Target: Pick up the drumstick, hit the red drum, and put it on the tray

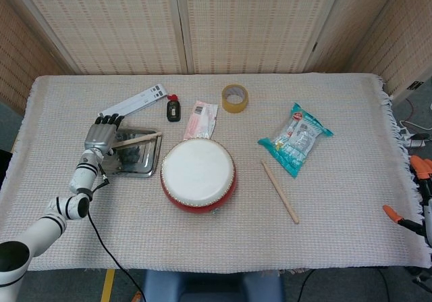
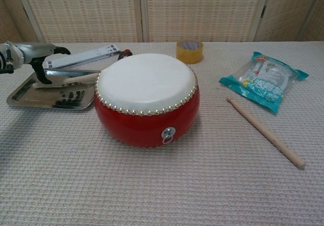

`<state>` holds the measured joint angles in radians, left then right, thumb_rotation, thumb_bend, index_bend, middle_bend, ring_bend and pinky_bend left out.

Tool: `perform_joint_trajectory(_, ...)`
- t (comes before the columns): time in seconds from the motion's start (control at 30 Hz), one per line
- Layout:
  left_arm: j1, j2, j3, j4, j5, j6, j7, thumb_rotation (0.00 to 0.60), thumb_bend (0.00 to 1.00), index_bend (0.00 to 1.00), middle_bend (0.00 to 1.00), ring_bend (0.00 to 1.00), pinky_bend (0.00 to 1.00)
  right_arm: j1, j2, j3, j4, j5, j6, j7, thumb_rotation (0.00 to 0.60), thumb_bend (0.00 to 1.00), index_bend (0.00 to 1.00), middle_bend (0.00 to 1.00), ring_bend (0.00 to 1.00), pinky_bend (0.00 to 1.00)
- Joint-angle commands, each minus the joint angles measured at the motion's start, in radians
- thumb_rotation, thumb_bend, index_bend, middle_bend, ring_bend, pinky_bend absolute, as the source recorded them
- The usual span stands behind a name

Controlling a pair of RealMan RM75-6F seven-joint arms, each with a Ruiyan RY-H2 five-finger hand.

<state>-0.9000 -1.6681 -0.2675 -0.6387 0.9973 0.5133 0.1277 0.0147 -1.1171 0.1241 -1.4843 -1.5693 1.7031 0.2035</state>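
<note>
Resting across the metal tray point(image 1: 150, 169), the drumstick point(image 1: 138, 138) is a plain pale wooden rod beside the red drum point(image 2: 147, 99), whose white skin is edged with studs. Left hand point(image 1: 98, 134) hovers over the tray's far left edge, fingers spread, holding nothing. Right hand: fingers cannot be made out. Snack bag point(image 2: 264, 80) printing is unreadable.

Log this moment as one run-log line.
phase: release | drumstick: lying on tray | left robot hand: open above tray | red drum: untouched | right robot hand: idle at table edge
</note>
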Motion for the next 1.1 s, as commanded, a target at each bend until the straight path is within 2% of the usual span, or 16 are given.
perform_joint_trajectory(0.03,0.015,0.024,-0.023,-0.034,-0.009,0.039,-0.031,0.6,0.23,0.0,0.0,0.0,0.03,-0.001,0.002,0.0,-0.001,0.0,0.001,0.0,0.6,0.05,0.03,0.09,0.0,0.15)
perform_joint_trajectory(0.2,0.076,0.11,-0.08,-0.181,-0.02,0.145,-0.135,0.6,0.24,0.04,0.03,0.0,0.04,0.001,0.019,-0.004,-0.013,0.005,-0.019,0.037,0.6,0.05,0.03,0.09,0.0,0.15)
perform_joint_trajectory(0.4,0.205,0.241,-0.078,-0.451,0.017,0.385,-0.126,0.6,0.3,0.1,0.07,0.0,0.06,0.014,0.053,-0.014,-0.018,0.008,-0.067,0.082,0.6,0.05,0.06,0.09,0.0,0.15)
perform_joint_trajectory(0.57,0.344,0.335,-0.03,-0.695,0.039,0.587,-0.061,0.6,0.31,0.15,0.09,0.0,0.07,0.025,0.075,-0.027,-0.004,0.006,-0.106,0.152,0.6,0.05,0.11,0.09,0.0,0.15)
perform_joint_trajectory(0.77,0.488,0.406,0.055,-0.9,0.081,0.762,0.002,0.6,0.31,0.16,0.1,0.0,0.06,0.025,0.069,-0.042,0.013,0.014,-0.133,0.212,0.6,0.05,0.11,0.09,0.0,0.12)
perform_joint_trajectory(1.1,0.647,0.424,0.174,-1.036,0.236,0.978,0.043,0.6,0.31,0.16,0.1,0.0,0.06,0.003,0.022,-0.066,0.029,0.018,-0.127,0.176,0.6,0.05,0.07,0.09,0.0,0.1)
